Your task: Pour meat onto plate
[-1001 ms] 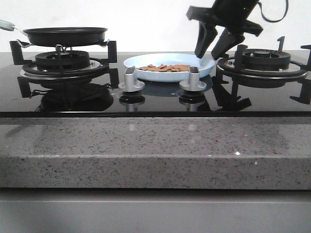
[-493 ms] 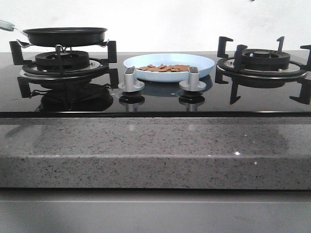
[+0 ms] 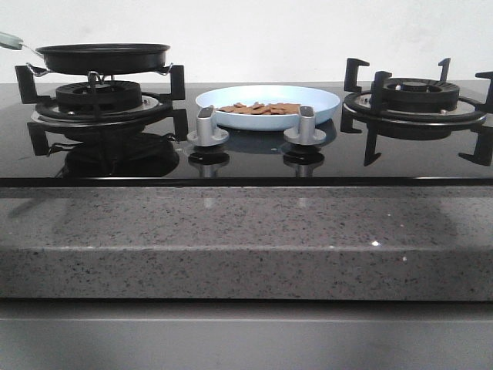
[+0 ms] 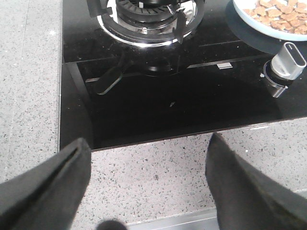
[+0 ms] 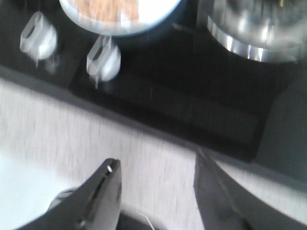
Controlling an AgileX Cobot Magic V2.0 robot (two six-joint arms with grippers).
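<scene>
The pale blue-white plate (image 3: 268, 104) sits on the black glass hob between the two burners. The meat (image 3: 260, 108), small orange-brown pieces, lies spread in it. The plate (image 4: 249, 19) with meat (image 4: 276, 10) also shows at the corner of the left wrist view, and blurred in the right wrist view (image 5: 144, 26). Neither gripper shows in the front view. My left gripper (image 4: 148, 143) is open and empty over the granite counter edge. My right gripper (image 5: 156, 160) is open and empty over the counter, in a blurred view.
The black frying pan (image 3: 102, 55) rests on the left burner (image 3: 100, 96). The right burner (image 3: 416, 96) stands bare. Two silver knobs (image 3: 208, 127) (image 3: 305, 127) stand in front of the plate. A speckled granite counter (image 3: 246, 239) runs along the front.
Two seconds ago my right gripper hung open over the plate's right rim. It has left the front view and now looks down from over the counter. The plate and meat have not moved.
</scene>
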